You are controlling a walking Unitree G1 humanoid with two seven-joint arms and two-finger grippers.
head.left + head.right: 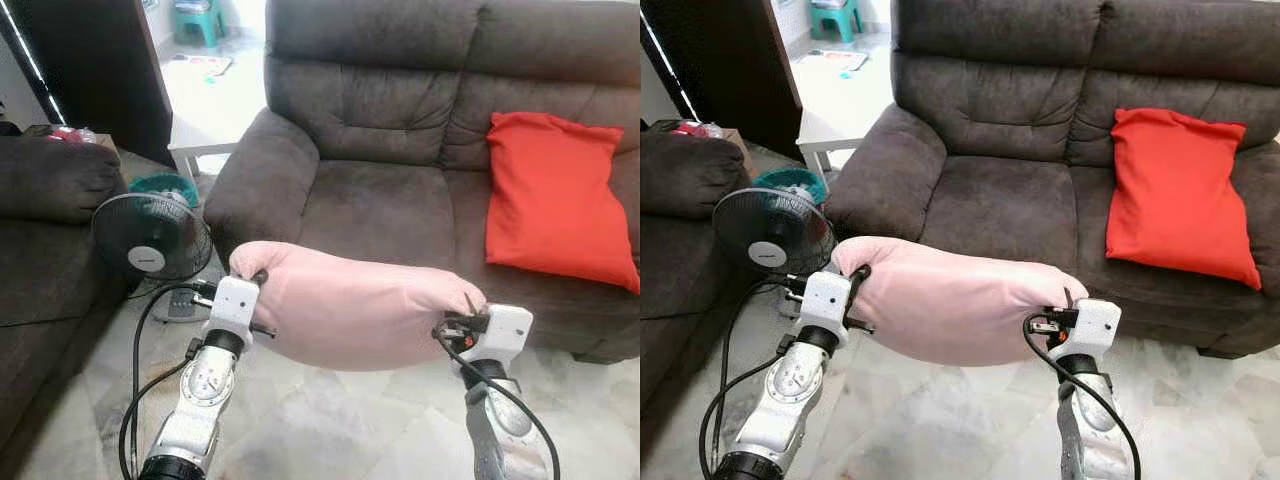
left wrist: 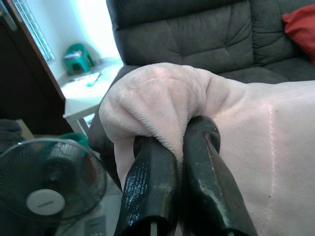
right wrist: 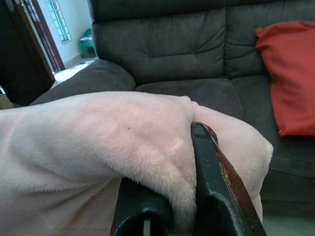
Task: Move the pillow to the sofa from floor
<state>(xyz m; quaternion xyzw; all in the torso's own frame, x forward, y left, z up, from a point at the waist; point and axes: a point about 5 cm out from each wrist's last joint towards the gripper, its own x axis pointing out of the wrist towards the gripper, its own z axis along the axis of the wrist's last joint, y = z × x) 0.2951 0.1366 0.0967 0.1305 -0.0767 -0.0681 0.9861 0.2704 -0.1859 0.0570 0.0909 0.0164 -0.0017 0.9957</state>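
Hidden and cut-off items, for your check

You can see finger tips of the left gripper (image 2: 179, 147) and the right gripper (image 3: 189, 147): both are pinching folds of the pink pillow (image 1: 350, 305). The red cushion (image 1: 555, 200) runs off the picture's right edge. The standing fan (image 1: 152, 237) has its base partly hidden behind the left arm; the green stool (image 1: 197, 18) is cropped at top.

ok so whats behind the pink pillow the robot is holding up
Behind the pink pillow is the dark brown sofa, its left seat cushion bare, with a red pillow on the right seat. The pillow covers the seat's front edge and the floor below.
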